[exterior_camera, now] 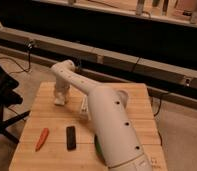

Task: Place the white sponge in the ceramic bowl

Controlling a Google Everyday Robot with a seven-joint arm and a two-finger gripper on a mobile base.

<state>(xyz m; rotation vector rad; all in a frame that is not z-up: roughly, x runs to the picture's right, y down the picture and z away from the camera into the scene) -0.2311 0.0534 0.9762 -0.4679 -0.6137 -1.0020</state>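
Note:
My gripper (60, 96) hangs down from the white arm over the far left part of the wooden table (42, 107). A small white block, apparently the white sponge (58, 102), lies right under the gripper on the table. I cannot tell whether it is held. The ceramic bowl (97, 147) shows only as a dark green sliver at the table's front. The arm's thick white forearm (114, 130) hides the rest of it.
A longer white tube or box (84, 108) lies beside the forearm at mid-table. A white cup (124, 95) peeks out behind the arm. An orange carrot-like item (41, 139) and a black rectangular item (71, 137) lie at the front left. A black chair (1, 102) stands left of the table.

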